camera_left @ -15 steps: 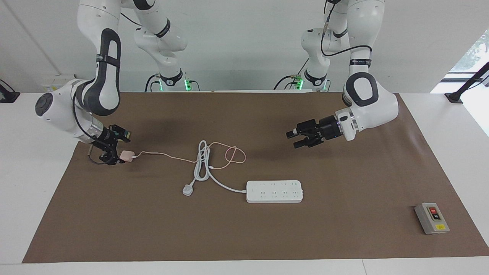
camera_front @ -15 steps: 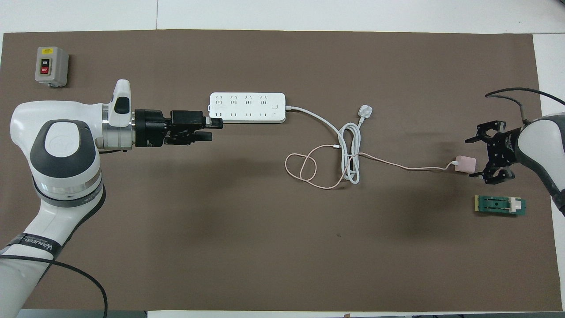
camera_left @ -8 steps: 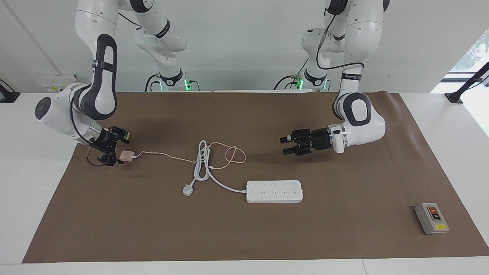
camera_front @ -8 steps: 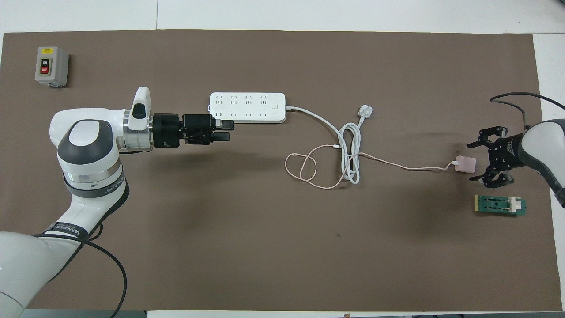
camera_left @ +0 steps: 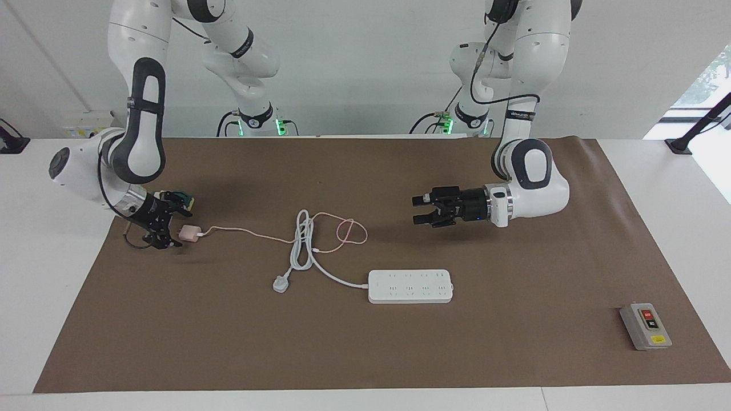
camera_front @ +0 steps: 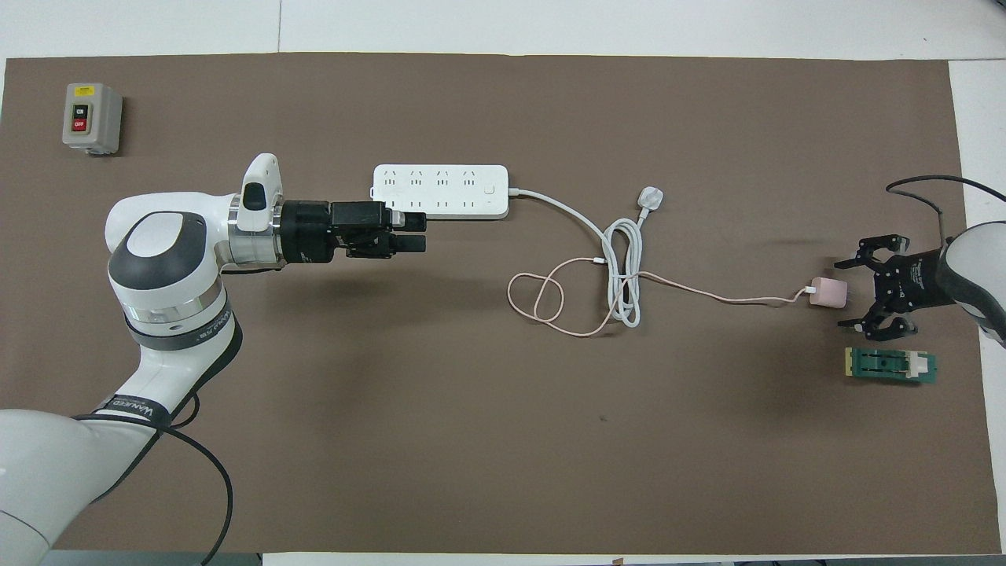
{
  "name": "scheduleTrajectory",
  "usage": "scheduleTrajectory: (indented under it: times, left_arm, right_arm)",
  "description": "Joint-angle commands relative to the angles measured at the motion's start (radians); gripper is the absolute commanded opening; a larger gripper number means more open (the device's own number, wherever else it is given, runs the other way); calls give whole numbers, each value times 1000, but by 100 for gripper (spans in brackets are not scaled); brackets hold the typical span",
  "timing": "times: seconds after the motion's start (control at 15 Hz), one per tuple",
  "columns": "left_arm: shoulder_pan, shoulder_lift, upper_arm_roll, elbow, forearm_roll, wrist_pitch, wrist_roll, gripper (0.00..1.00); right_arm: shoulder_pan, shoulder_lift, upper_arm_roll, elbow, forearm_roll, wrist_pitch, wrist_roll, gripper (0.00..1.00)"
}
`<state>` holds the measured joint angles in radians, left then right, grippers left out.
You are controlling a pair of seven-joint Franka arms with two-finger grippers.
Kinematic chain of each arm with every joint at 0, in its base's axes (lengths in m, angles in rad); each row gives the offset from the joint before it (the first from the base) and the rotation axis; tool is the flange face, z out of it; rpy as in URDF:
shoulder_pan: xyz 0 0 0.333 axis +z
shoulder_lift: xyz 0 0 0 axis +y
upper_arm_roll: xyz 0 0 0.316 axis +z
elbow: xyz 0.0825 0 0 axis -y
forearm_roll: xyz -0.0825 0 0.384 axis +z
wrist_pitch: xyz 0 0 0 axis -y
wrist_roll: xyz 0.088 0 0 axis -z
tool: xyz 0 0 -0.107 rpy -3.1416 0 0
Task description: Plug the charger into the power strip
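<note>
The charger (camera_left: 189, 233) (camera_front: 829, 293), a small pale pink cube, lies on the brown mat near the right arm's end. Its thin pink cable (camera_left: 342, 230) (camera_front: 542, 295) loops toward the middle. My right gripper (camera_left: 180, 229) (camera_front: 849, 294) is open and low at the mat, its fingertips on either side of the cube's outer end without closing on it. The white power strip (camera_left: 410, 286) (camera_front: 440, 191) lies flat mid-table, farther from the robots. My left gripper (camera_left: 416, 210) (camera_front: 423, 233) hangs open and level over the mat, holding nothing, beside the strip's edge nearer the robots.
The strip's thick white cord coils across the pink cable and ends in a white three-pin plug (camera_left: 280, 283) (camera_front: 651, 197). A grey button box (camera_left: 645, 326) (camera_front: 91, 118) sits at the left arm's end. A small green part (camera_front: 890, 365) lies beside the right gripper.
The left gripper has slid along toward the right arm's end, staying open. The right gripper has come down slightly toward the mat. The charger and strip have not moved.
</note>
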<state>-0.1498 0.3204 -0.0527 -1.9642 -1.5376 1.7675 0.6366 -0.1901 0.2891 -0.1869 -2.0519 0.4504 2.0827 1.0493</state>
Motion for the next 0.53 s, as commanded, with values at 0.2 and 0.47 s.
scheduleTrajectory:
  times: [0.2, 0.47]
  left_arm:
    - [41, 98, 8, -45, -118, -201, 135, 100]
    - [36, 98, 7, -41, -119, -200, 138, 100]
  right_arm:
    - [-26, 5, 10, -14, 45, 14, -49, 100]
    - [-28, 5, 9, -14, 88, 11, -51, 100]
